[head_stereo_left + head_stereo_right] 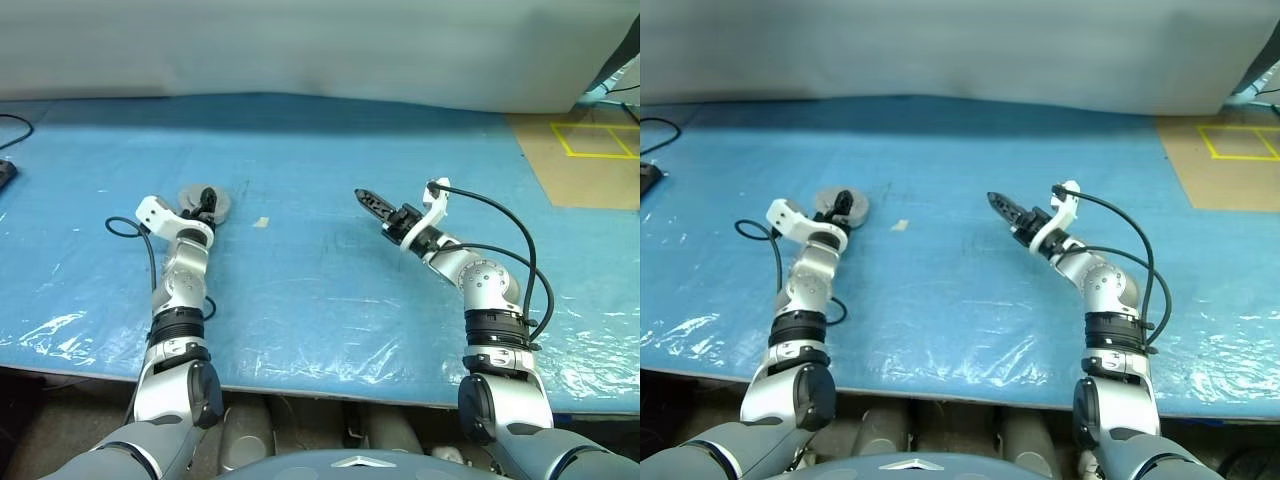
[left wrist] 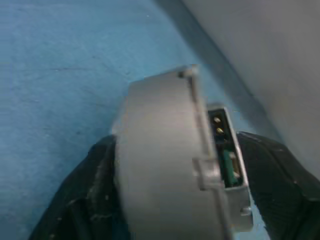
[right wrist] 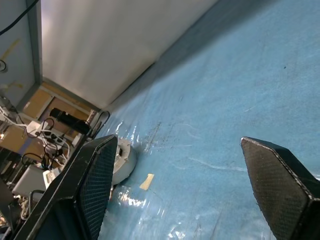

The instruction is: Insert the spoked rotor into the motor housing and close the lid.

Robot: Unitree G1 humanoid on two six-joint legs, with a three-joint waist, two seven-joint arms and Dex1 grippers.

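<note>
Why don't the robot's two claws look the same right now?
The left claw is right at the round grey part; the right claw is over bare blue table, well away from it. The right claw is open and empty; whether the left one grips the part, I can't tell. The left claw points straight ahead; the right one points slantwise toward the left. Both are black, on silver arms.

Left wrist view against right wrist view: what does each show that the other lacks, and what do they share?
Left wrist view: the round grey motor part close up and edge-on, with a connector socket on its side. Right wrist view: the right hand, open and empty, a tan scrap on the table, and cables past the table's end. Both: that motor part, the blue table cover and the pale wall.
</note>
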